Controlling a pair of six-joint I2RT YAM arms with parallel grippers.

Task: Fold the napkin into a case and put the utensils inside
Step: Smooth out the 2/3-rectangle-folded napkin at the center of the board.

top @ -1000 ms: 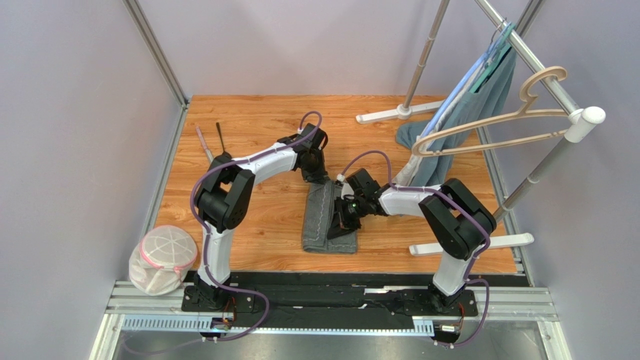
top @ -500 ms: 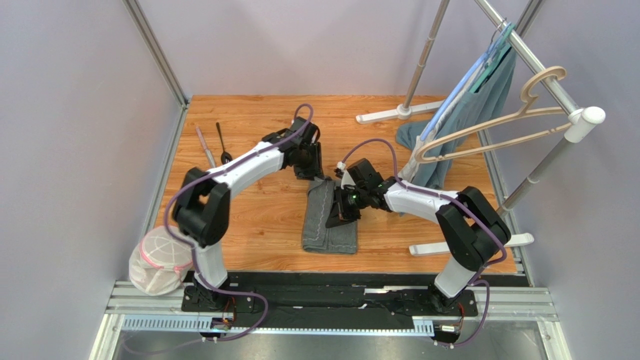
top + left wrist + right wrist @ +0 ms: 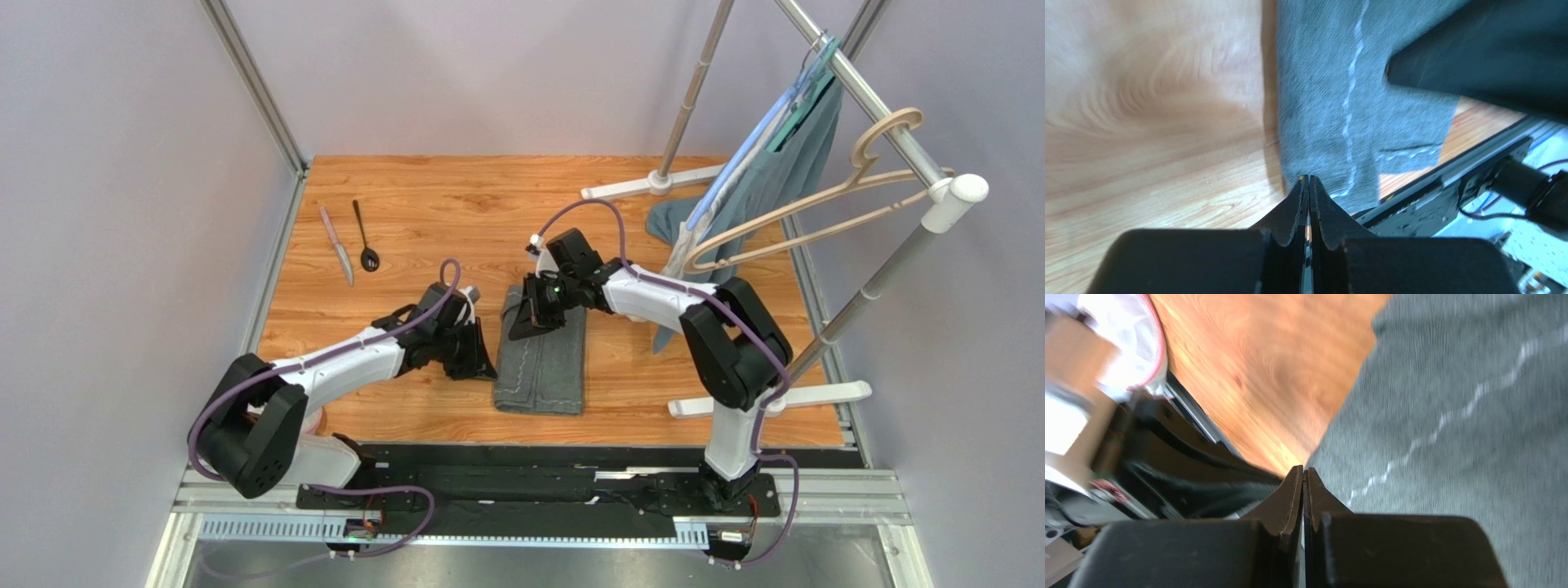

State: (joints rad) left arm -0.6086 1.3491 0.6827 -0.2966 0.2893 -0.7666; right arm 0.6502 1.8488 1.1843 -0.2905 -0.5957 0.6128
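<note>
Lying low, left arm (image 3: 356,358) stretches beside case (image 3: 541,368).

I can read no words, numbers or brand marks in any of my views. The only marks on the napkin (image 3: 1333,92) are pale stitched lines, not letters. At the lower left of my right wrist view, a small reddish patch (image 3: 1103,485) sits on dark hardware. It is too blurred for me to tell whether it carries any writing.
</note>
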